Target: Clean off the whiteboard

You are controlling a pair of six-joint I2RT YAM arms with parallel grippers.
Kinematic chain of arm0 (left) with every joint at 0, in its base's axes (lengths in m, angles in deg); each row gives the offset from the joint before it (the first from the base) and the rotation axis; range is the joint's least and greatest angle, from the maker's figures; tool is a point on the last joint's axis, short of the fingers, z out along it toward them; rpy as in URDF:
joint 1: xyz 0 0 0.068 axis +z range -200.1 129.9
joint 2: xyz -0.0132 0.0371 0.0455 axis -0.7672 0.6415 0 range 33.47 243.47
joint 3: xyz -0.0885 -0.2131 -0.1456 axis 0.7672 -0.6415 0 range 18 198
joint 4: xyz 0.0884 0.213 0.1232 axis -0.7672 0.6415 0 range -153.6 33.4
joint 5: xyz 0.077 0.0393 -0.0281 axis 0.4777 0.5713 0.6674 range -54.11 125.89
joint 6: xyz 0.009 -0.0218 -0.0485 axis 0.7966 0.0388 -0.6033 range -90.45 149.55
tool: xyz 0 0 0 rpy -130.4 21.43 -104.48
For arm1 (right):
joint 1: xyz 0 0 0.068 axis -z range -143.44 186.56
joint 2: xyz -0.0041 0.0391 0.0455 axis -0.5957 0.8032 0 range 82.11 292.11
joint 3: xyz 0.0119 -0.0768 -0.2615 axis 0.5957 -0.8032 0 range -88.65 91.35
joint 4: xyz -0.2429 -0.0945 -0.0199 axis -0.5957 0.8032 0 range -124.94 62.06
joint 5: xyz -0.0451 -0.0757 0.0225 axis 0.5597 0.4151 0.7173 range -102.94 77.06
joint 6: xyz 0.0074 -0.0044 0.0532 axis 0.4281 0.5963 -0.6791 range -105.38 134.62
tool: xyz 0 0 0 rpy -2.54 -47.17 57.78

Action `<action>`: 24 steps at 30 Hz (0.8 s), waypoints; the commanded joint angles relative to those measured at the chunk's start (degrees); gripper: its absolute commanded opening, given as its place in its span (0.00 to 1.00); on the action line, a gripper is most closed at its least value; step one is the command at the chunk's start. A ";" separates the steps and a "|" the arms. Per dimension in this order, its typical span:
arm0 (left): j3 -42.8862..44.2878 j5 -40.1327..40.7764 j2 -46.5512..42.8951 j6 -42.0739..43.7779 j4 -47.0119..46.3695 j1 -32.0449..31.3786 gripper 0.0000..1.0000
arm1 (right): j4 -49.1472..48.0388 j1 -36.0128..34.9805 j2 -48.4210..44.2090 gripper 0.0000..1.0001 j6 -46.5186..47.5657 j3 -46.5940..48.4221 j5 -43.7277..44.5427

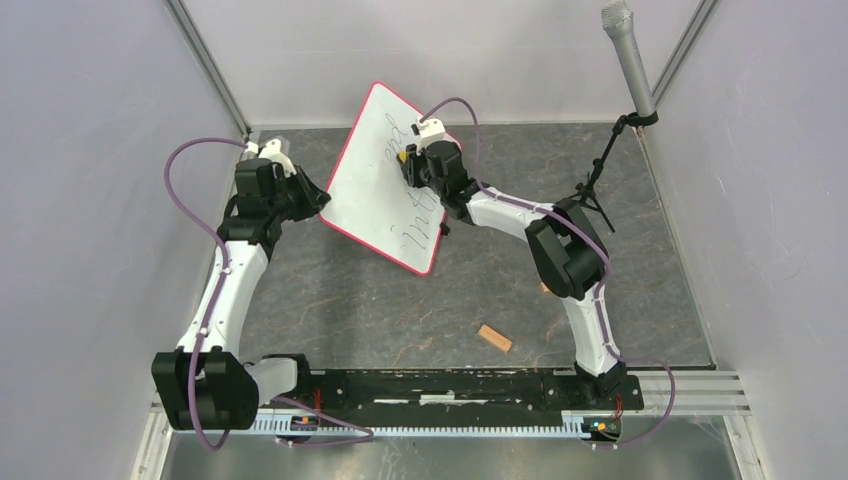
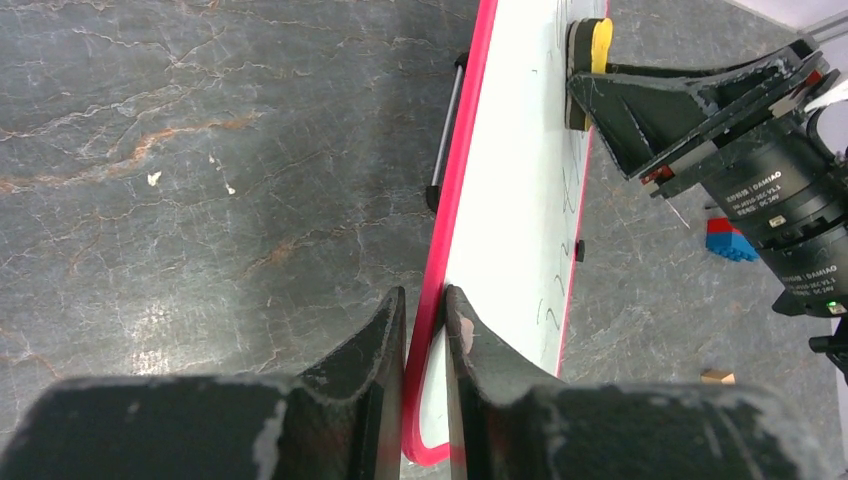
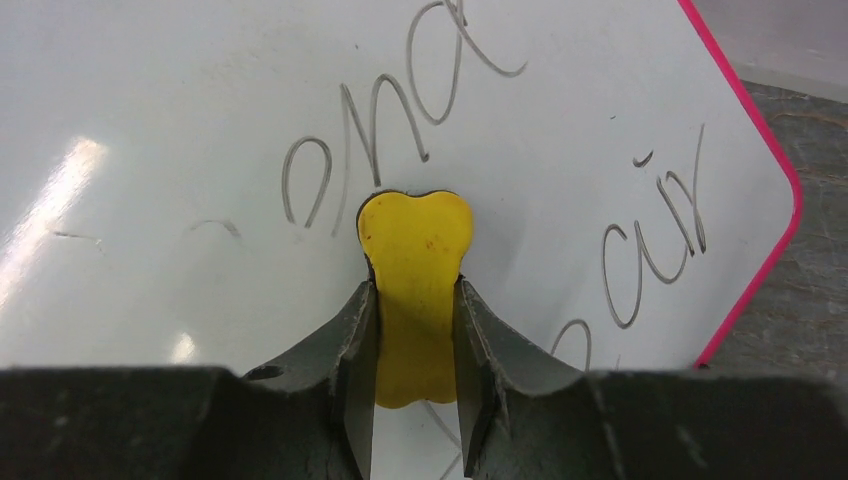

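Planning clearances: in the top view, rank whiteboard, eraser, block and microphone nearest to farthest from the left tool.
1. Whiteboard: its edge clamped in the left tool.
2. Eraser: against the board's face.
3. Block: lying near right.
4. Microphone: far right corner.

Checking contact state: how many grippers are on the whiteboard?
2. Left gripper clamps the whiteboard at its red edge; right gripper presses a yellow eraser on its face. Neither hidden.
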 commanded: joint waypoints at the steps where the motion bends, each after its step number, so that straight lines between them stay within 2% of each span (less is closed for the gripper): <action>1: 0.78 -1.50 -0.71 0.89 -0.35 -0.38 0.02 | 4.69 -6.17 -1.96 0.22 1.05 -3.00 -2.25; 5: 0.69 -1.21 -0.87 0.98 -0.32 -0.40 0.02 | 3.29 -11.14 -2.81 0.22 4.58 -0.90 -2.24; 8: 0.71 -1.28 -0.87 0.98 -0.30 -0.38 0.02 | 1.57 -12.14 -2.05 0.22 5.99 1.46 -2.68; 17: 0.81 -1.48 -0.36 0.98 -0.36 -0.38 0.02 | 5.67 -5.06 8.94 0.22 3.03 14.18 -3.38; 24: 0.69 -1.71 -0.25 1.00 -0.54 -0.38 0.02 | 7.80 -0.80 9.19 0.22 -0.89 10.58 -2.94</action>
